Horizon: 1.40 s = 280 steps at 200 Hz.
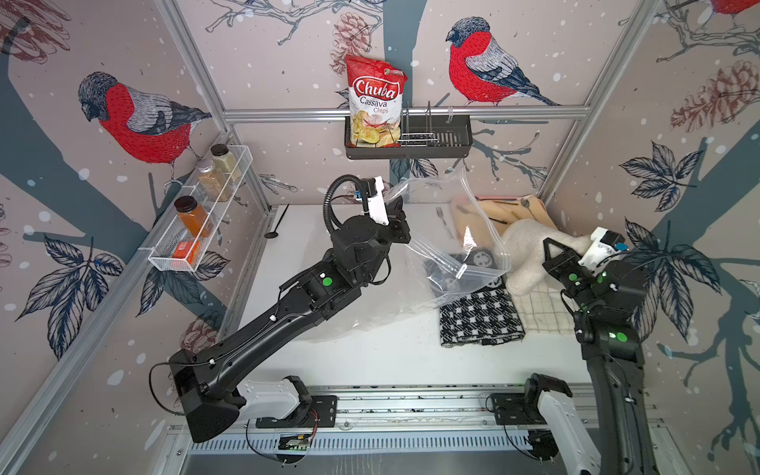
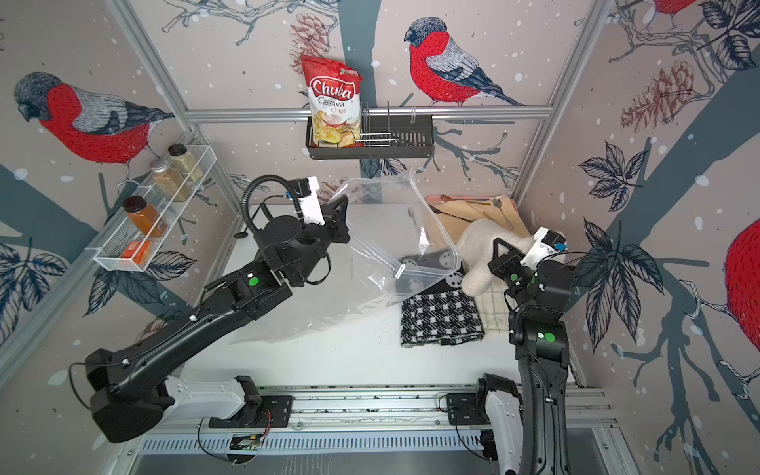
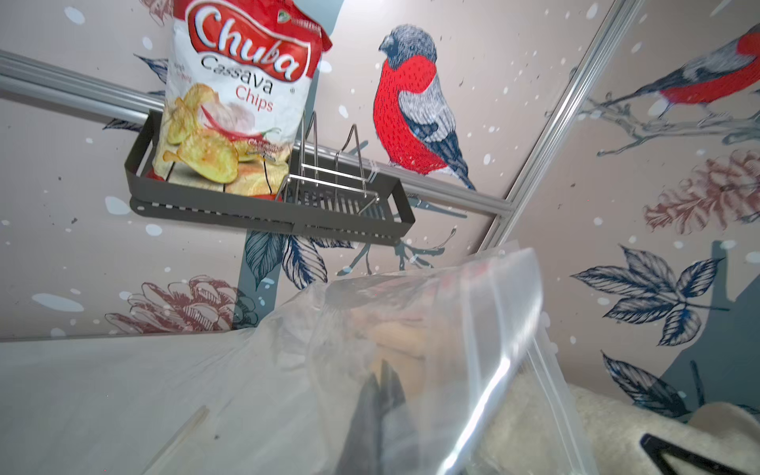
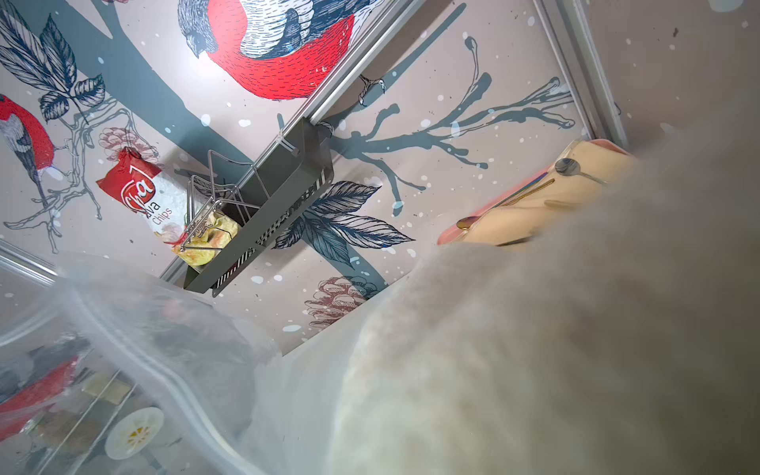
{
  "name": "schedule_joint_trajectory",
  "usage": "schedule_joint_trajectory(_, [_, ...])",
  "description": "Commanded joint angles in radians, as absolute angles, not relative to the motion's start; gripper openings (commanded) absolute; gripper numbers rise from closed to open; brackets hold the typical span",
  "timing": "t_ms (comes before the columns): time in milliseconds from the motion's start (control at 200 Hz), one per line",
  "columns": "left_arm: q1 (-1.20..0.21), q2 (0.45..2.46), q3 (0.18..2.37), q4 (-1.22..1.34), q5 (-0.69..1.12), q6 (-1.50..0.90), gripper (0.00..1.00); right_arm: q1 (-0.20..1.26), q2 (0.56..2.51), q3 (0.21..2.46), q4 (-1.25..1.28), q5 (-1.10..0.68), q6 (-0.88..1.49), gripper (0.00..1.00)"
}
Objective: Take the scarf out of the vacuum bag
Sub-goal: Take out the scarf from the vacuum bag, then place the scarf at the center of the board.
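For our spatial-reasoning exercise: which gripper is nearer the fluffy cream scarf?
Right. The right gripper is shut on the scarf itself. The left gripper is on the far side of the vacuum bag, pinching its raised edge, with the clear plastic between it and the scarf.

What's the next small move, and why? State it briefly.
Probably draw the right jaws, shut on the cream scarf, toward the vacuum bag. The scarf's lower end seems to lie against the bag's mouth, which the left jaws hold raised.
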<state>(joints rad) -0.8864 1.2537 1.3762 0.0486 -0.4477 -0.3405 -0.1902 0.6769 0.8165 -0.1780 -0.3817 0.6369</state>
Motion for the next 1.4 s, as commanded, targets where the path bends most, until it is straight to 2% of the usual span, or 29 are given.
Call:
schedule_joint_trajectory(0, [-0.885, 1.238, 1.412, 0.081, -0.38, -0.333, 0.0, -0.187, 0.679, 0.819, -0.13, -0.362, 0.623, 0.0])
schedule_joint_trajectory(385, [-0.876, 1.145, 1.429, 0.177, -0.226, -0.302, 0.0, -0.133, 0.745, 0.794, -0.061, -0.487, 0.658, 0.0])
schedule_joint_trajectory(575, [-0.876, 1.103, 1.461, 0.19, -0.216, -0.269, 0.0, 0.084, 0.864, 0.776, 0.109, -0.58, 0.717, 0.0])
schedule_joint_trajectory(755, [-0.876, 1.085, 1.475, 0.186, -0.234, -0.255, 0.0, 0.266, 1.068, 0.735, 0.494, -0.714, 0.896, 0.0])
schedule_joint_trajectory(916, [-0.877, 1.07, 1.482, 0.167, -0.264, -0.248, 0.0, 0.364, 1.297, 0.791, 0.855, -0.86, 1.067, 0.0])
schedule_joint_trajectory(1026, [-0.876, 1.062, 1.484, 0.162, -0.275, -0.24, 0.0, 0.415, 1.477, 0.849, 1.348, -0.992, 1.385, 0.0])
schedule_joint_trajectory(1101, [-0.876, 1.057, 1.478, 0.164, -0.285, -0.239, 0.0, 0.451, 1.659, 0.892, 1.851, -1.028, 1.704, 0.0])
schedule_joint_trajectory(1166, [-0.876, 1.053, 1.473, 0.166, -0.289, -0.235, 0.0, 0.476, 1.775, 0.915, 1.865, -1.079, 1.77, 0.0])
schedule_joint_trajectory(1396, [-0.876, 1.037, 1.477, 0.158, -0.322, -0.22, 0.0, 0.496, 2.111, 0.741, 1.844, -1.092, 1.834, 0.0])
